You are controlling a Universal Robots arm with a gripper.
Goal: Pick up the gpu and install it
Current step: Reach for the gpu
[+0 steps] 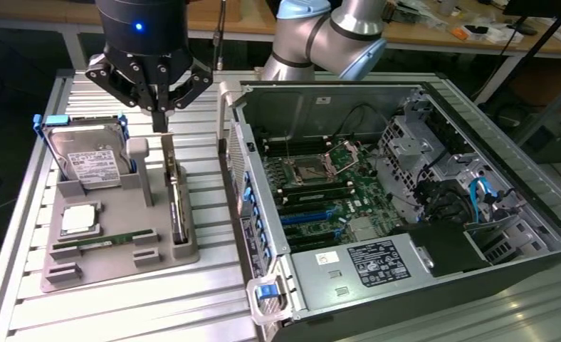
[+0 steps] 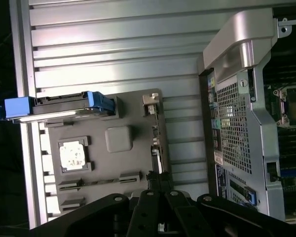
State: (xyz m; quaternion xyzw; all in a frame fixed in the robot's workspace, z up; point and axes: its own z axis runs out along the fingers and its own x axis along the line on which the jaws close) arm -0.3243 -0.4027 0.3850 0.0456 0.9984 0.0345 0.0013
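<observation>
On the counter [image 1: 119, 313], a parts holder [image 1: 119, 274] sits to the exterior view's left of an open computer case [image 1: 238, 153], just beside it. A hard drive [image 1: 89, 160] stands upright at the holder's far left, with a processor [image 1: 79, 221] lying flat in front of it and a memory stick [image 1: 105, 242] nearer still. The gpu [image 1: 177, 206] stands on edge along the holder's side next to the case. The hand [image 1: 159, 117] hangs over the holder's far end, near the gpu's far tip.

We are holding our tool [image 1: 160, 122] pointing straight down, just above the far end of the gpu [image 1: 174, 206], with its fingertips drawn together into one narrow tip. Our arm [image 1: 330, 32] is holding still above the gpu.
</observation>
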